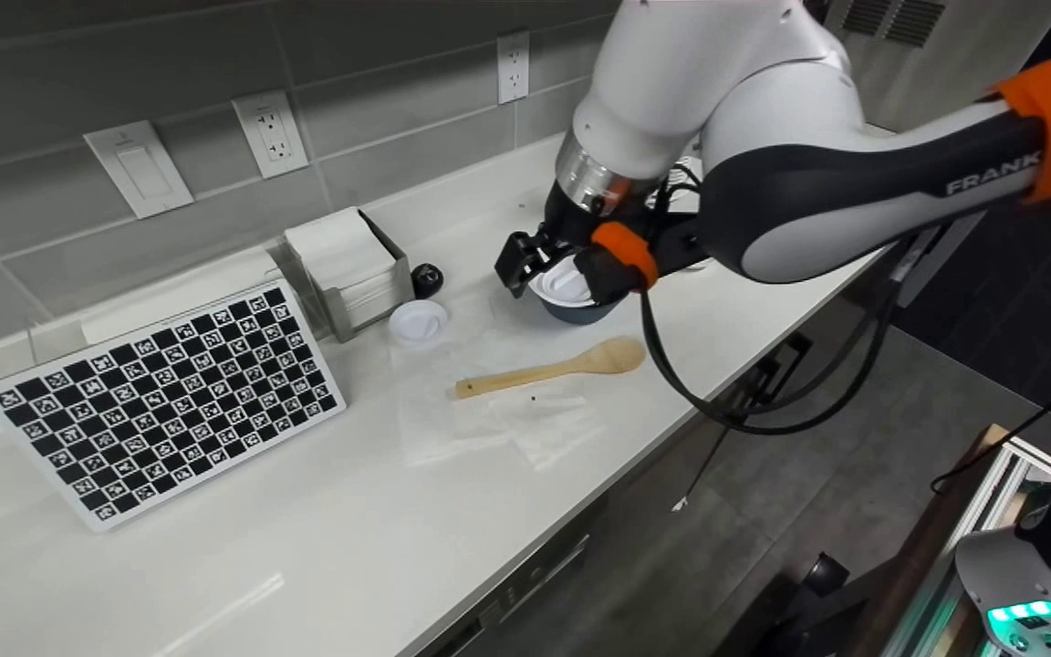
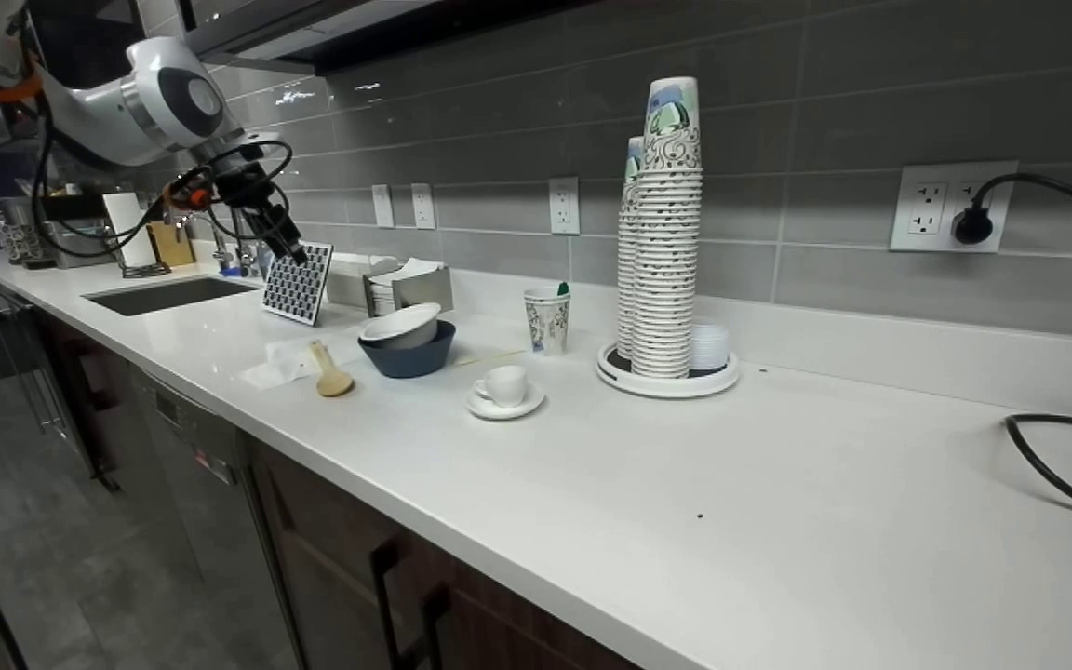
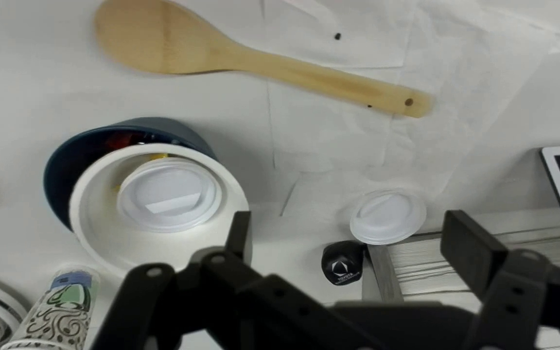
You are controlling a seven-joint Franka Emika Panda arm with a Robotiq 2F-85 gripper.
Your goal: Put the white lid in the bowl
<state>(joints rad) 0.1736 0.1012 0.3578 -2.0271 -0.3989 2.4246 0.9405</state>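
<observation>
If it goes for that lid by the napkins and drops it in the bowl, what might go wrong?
The lid lies close beside the napkin holder, so the hand might bump that while closing in. The lid also looks thin and low, so it may slip when grasped. And the white bowl sits tilted in the blue bowl, so a nudge could tip or slide it.

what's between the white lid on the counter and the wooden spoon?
Thin, wrinkled white sheets, apparently paper, lie between the white lid and the wooden spoon; the wrist view shows it.
</observation>
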